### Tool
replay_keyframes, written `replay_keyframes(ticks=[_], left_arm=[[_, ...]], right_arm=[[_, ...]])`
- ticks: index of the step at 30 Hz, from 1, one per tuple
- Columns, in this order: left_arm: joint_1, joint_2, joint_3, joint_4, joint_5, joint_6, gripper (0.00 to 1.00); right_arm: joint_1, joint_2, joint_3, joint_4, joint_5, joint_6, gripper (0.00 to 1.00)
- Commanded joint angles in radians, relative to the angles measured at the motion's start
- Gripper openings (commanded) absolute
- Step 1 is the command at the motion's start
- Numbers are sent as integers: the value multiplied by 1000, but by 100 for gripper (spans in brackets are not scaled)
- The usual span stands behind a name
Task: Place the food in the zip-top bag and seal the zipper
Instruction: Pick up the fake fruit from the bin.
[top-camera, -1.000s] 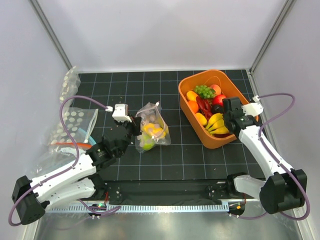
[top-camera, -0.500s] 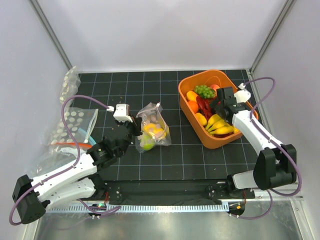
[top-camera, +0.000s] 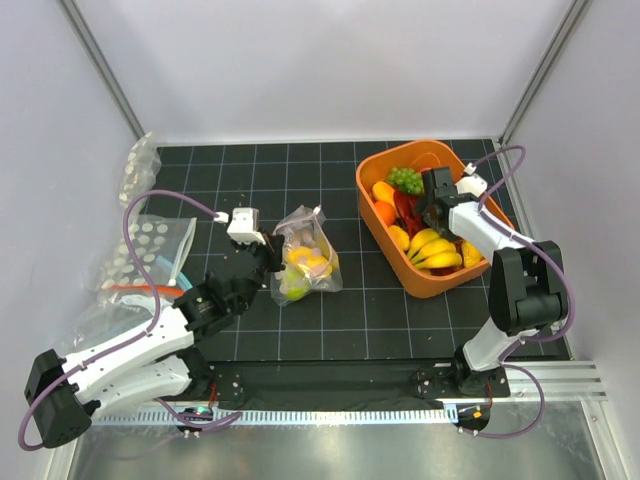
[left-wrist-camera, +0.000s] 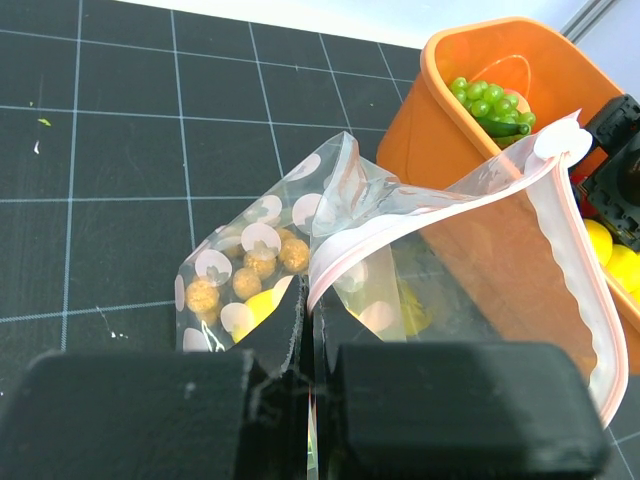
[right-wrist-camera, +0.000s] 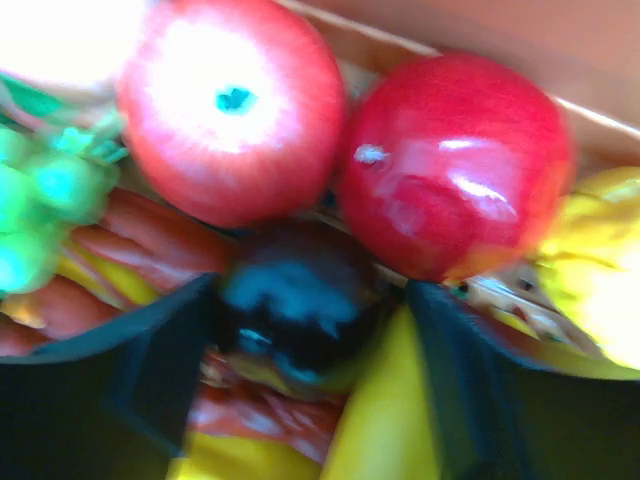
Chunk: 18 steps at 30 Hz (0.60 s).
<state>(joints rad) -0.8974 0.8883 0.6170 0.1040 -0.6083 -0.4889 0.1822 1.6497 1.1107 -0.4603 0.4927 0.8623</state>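
Left wrist view, fingers: the left gripper (left-wrist-camera: 305, 385) is clamped shut, its 2 black pads pinching a fold of the zip-top bag (left-wrist-camera: 470, 240) just under the rim.
Bag mouth: it gapes toward the orange tub (left-wrist-camera: 440, 110); the zipper (left-wrist-camera: 578, 270), a pale pink wavy strip, curves around the opening unsealed.
Food already bagged: a brown nut-like cluster (left-wrist-camera: 250, 275) and a yellow piece (left-wrist-camera: 265, 308) lie at the bag's bottom, on the side away from the tub.
Right wrist view, fingers: the right gripper (right-wrist-camera: 305, 390) stands spread, 1 finger on each side of a dark glossy piece (right-wrist-camera: 295, 315), gripping nothing; the picture is blurred.
Just beyond: a paler red apple (right-wrist-camera: 232, 105) and a deeper red apple (right-wrist-camera: 455, 165) sit touching, inside the tub.
Rest of tub: green grapes (top-camera: 405, 181) lie at its far end and bananas (top-camera: 440, 250) at its near end.
Bag's place: on the black grid mat (top-camera: 350, 310), near the tub's left wall.
Change: within 1 second the right arm has folded, carrying its gripper from the tub's banana end to the middle by the apples. The left arm and bag have not moved.
Meaning: probably a fresh pick is being lined up, so filling goes on and sealing is some way off.
Writing: none legible anywhere; the bag shows only pale dots.
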Motion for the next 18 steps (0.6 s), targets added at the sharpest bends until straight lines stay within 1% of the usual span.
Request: replay_keyframes(ticks=[1,2,3,4,5,6,8,9,10,12,13,16,18], left_arm=[[-1,-3,38,25,-4,1,0],[-1,-3,38,25,-2,0,0],[-1,-3,39,23,-2,1,1],[-1,-3,40,23,-2,0,0],[-1,0,40,23,-4,1,0],[-1,0,41,23,-2,0,0],[-1,1,41,23,-4,1,0],[-1,4,41,23,-5,1,1],[-1,8,41,22,-4,1,1],[-1,8,43,22,-4,1,0],[-1,8,43,22,-4,1,0],[-1,6,41,22,-5,1,0],[-1,5,41,20,-4,1,1]], right_arm=[[14,53,-43,-1,-121,76,72],[14,33,-58,5,-112,76,63],[14,-32,-71,20,-103,61,39],[14,-71,-109,41,-102,52,28],[14,-108,-130,82,-95,49,19],[16,-198,-152,107,-100,37,11],[16,-281,-207,176,-114,20,4],[16,-315,-218,190,-121,14,4],[16,-376,-235,204,-152,-3,1],[16,-428,-250,245,-195,-19,1],[16,-483,-268,262,-241,-25,1],[16,-586,-330,385,-333,-20,1],[16,-634,-351,422,-348,-16,1]])
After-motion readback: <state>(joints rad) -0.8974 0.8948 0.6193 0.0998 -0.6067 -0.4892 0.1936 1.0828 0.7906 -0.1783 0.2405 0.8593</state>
